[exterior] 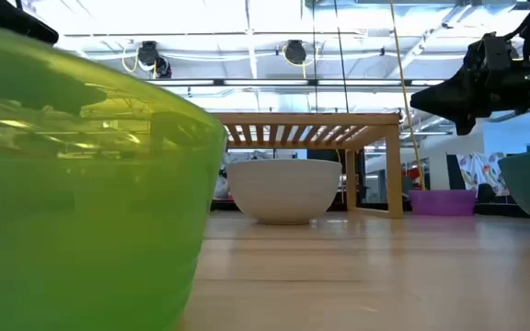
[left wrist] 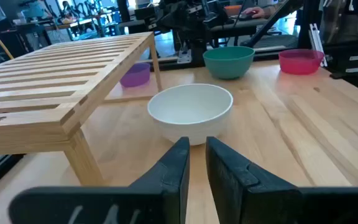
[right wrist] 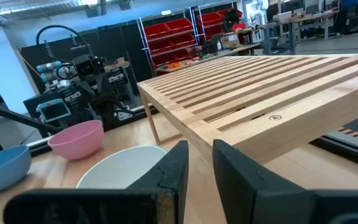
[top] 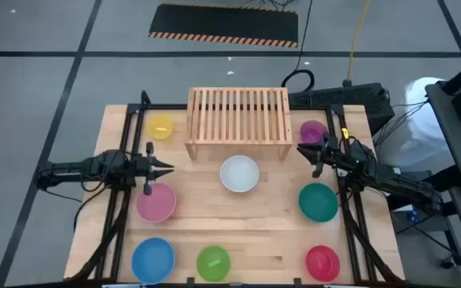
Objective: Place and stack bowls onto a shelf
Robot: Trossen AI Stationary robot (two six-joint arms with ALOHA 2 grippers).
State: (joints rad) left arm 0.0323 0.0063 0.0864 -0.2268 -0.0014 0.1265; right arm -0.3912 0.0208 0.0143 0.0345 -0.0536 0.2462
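Note:
The light-wood shelf [top: 237, 120] stands on its two side legs at the table's far middle, its slatted top bare. The white bowl [top: 239, 174] sits on the table just in front of it. The purple bowl [top: 313, 132] is right of the shelf and the yellow bowl [top: 161, 126] left of it. Nearer lie the pink [top: 156, 202], teal [top: 318, 202], blue [top: 152, 260], lime green [top: 213, 263] and red [top: 322, 262] bowls. My left gripper [top: 169, 168] is slightly open and empty, left of the white bowl [left wrist: 191, 111]. My right gripper [top: 301, 149] is slightly open and empty, by the shelf's right leg.
All the bowls stand upright on the wooden table. Black frame rails [top: 126, 152] run along the table's left and right sides. A bare strip of table lies between the white bowl and the front row of bowls.

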